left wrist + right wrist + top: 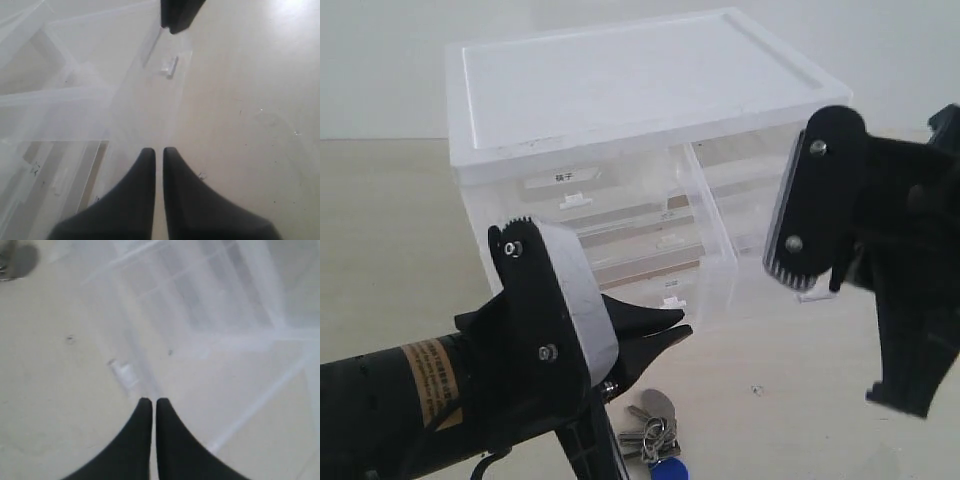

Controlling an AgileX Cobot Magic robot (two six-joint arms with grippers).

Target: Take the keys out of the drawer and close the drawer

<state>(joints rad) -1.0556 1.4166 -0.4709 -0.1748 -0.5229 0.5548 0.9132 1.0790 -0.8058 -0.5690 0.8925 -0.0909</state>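
The keys (655,435), with a blue fob and an oval grey tag, lie on the table in front of the cabinet, outside the drawer. The clear drawer (760,270) on the cabinet's right side stands pulled out. Its small white tab handle (813,296) shows in both wrist views (170,66) (122,372). My right gripper (836,283) (151,401) is shut and empty, its tips in the air well above the drawer's front and the tab. My left gripper (680,328) (158,150) is shut on nothing and hangs over the table just above and behind the keys. The keys' tag (20,259) shows at a corner of the right wrist view.
The clear cabinet with a white top (620,70) stands at the back of the table. Its upper left drawer carries a label in black characters (563,177), and more clear drawers sit below it (640,255). The tabletop (770,400) is beige.
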